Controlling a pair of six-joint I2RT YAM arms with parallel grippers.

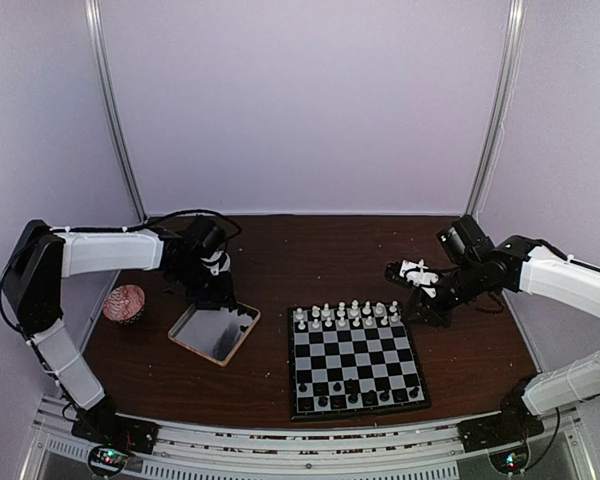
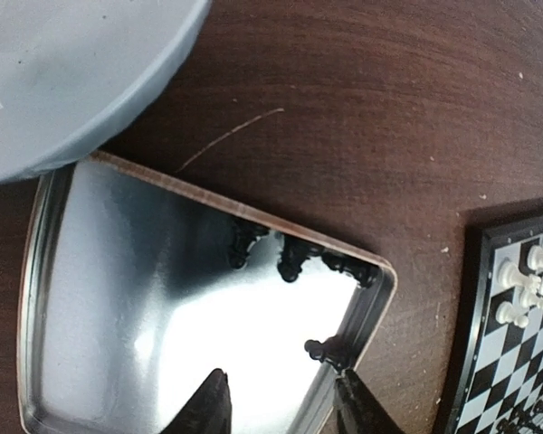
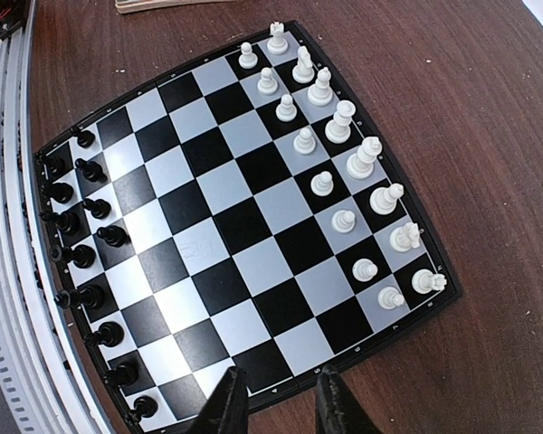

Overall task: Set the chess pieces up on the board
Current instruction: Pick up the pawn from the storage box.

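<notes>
The board (image 1: 355, 350) lies at the table's centre front. White chess pieces (image 1: 345, 313) fill its two far rows, and black chess pieces (image 1: 345, 395) line the near rows with gaps. Several more black pieces (image 2: 294, 258) lie along the tray's far rim. One black piece (image 2: 324, 350) rests against the tray's right wall, just ahead of my left gripper (image 2: 281, 407). That gripper is open over the tray, one finger (image 2: 357, 402) at the rim. My right gripper (image 3: 279, 402) hovers open and holds nothing at the side edge of the board (image 3: 244, 217).
The shiny tray (image 1: 210, 335) with its wooden rim sits left of the board. A pink ridged object (image 1: 125, 304) lies further left. A pale grey rounded shape (image 2: 63, 72) overlaps the tray's far-left corner. Pale crumbs dot the brown table (image 2: 389, 136).
</notes>
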